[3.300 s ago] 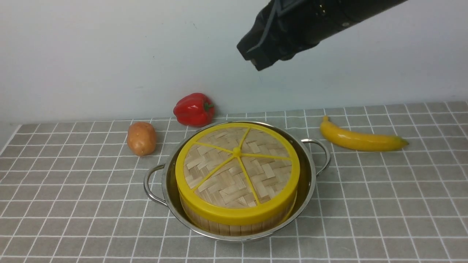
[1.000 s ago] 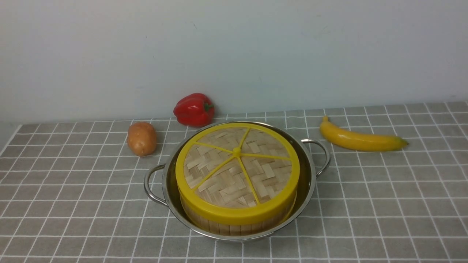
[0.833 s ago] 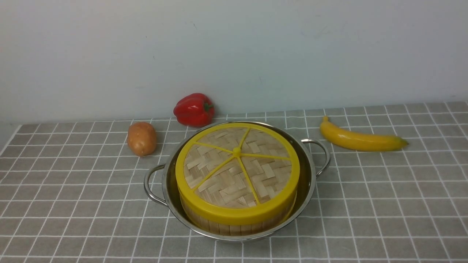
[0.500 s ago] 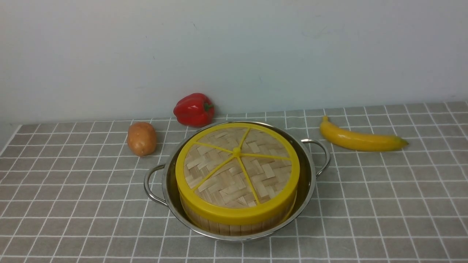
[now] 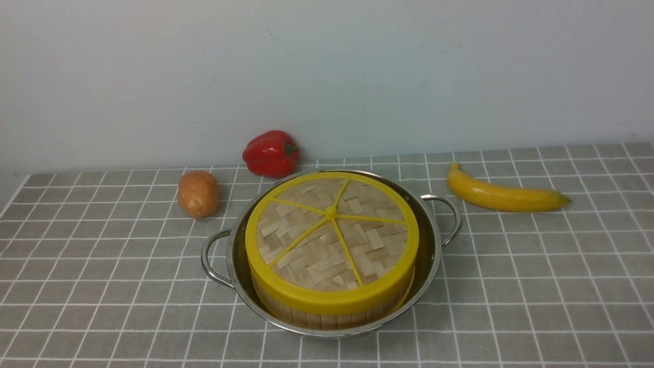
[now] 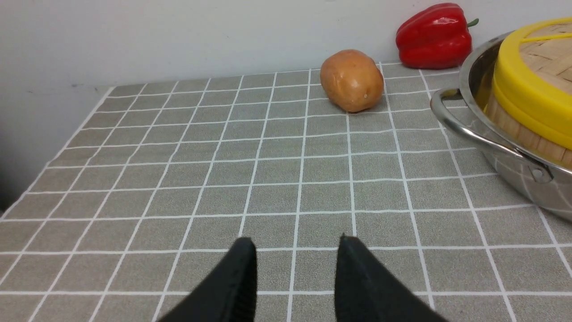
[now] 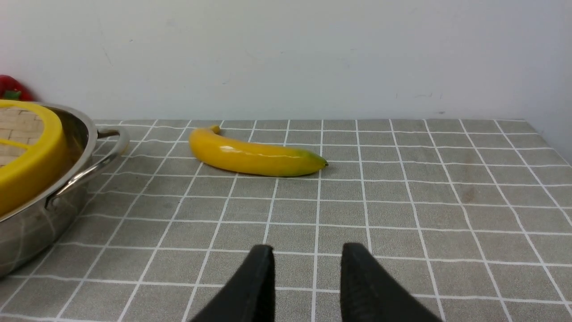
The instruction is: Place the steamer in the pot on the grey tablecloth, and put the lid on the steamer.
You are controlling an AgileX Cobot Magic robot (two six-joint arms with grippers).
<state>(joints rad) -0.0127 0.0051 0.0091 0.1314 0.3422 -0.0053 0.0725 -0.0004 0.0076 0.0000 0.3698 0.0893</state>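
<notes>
Sitting inside pot (image 5: 431,255), lidded steamer (image 5: 327,314), banana on tablecloth (image 5: 536,286) right

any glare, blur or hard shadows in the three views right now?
Front view: even, soft light, only faint shadows beside the pot and potato; sharp overall. Left wrist view: pot wall mirrors the tablecloth grid; the near fingers look slightly soft. Right wrist view: a bright highlight streak on the banana, and grid reflections on the pot.
</notes>
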